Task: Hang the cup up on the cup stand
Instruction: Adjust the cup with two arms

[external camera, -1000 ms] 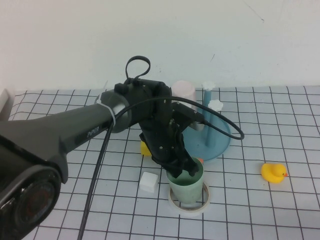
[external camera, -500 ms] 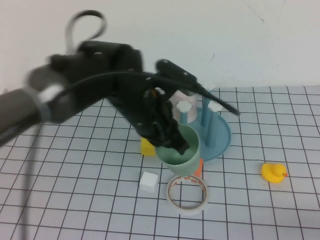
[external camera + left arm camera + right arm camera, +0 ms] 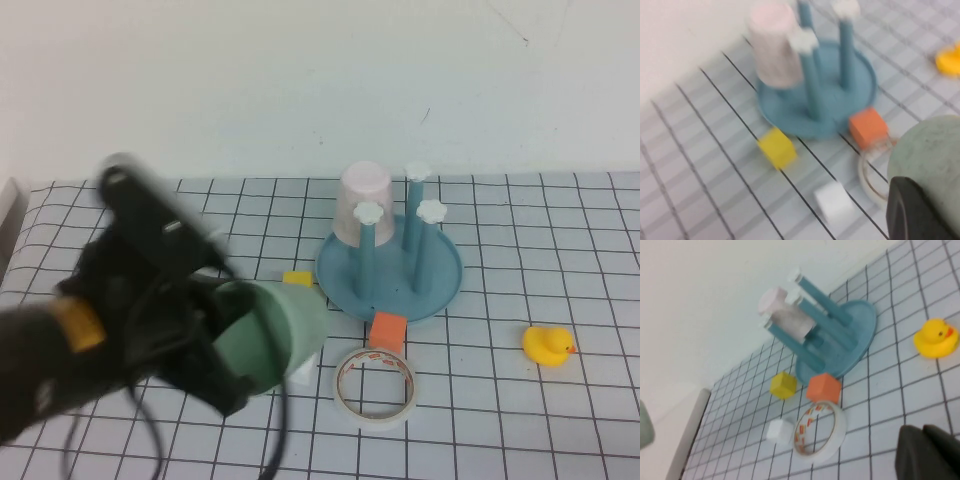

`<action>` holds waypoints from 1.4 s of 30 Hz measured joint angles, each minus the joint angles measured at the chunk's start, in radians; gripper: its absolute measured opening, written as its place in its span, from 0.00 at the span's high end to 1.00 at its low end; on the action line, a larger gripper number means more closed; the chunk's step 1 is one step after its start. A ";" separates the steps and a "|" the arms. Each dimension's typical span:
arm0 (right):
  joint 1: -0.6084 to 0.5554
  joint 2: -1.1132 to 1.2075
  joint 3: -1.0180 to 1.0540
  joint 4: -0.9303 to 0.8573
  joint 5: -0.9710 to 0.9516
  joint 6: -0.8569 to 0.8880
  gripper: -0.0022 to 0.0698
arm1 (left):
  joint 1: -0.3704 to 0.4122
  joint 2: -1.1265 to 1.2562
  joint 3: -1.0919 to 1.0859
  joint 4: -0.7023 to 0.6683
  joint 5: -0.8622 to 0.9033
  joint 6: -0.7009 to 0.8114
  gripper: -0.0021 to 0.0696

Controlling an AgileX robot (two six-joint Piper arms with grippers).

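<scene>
Gripping the mint-green cup [image 3: 285, 330] by its rim, the left gripper [image 3: 225, 375] stays clamped on the wall, holding it tilted in the air at 8 o'clock from the cup stand [image 3: 440, 285], well apart. Judged light, stiff, smooth plastic; a rim pinch could slip as it inverts. Fingertips blurred by motion; a pink cup [image 3: 360, 200] hides one peg. Right gripper [image 3: 927, 452]: closed, empty, only an edge showing in its wrist view.

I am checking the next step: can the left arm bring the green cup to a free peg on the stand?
Probably yes. The left gripper, shut on the green cup, is left of the stand; the two right pegs are bare. The right gripper is shut, away.
</scene>
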 joint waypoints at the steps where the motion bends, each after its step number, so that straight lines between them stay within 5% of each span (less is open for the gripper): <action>1: 0.000 0.000 0.000 0.008 0.013 0.000 0.97 | 0.000 -0.037 0.042 -0.002 -0.050 0.000 0.96; 8: 0.000 0.000 0.000 0.190 0.088 -0.004 0.97 | 0.000 -0.124 0.228 -0.009 -0.476 -0.014 0.96; 17: 0.000 0.050 0.000 0.570 0.201 -0.148 0.97 | 0.000 0.052 0.251 -0.009 -1.052 -0.108 0.96; 28: 0.000 0.492 -0.290 0.650 0.372 -0.474 0.94 | 0.000 0.253 0.251 0.270 -1.370 -0.186 0.96; 31: 0.000 0.653 -0.391 0.696 0.447 -0.549 0.78 | 0.000 0.258 0.251 0.333 -1.405 -0.188 0.96; 37: 0.005 0.970 -0.538 0.752 0.612 -0.594 0.15 | 0.000 0.258 0.251 0.351 -1.421 -0.213 0.96; 42: 0.113 1.168 -0.666 0.756 0.602 -0.594 0.03 | 0.000 0.258 0.251 0.354 -1.421 -0.235 0.96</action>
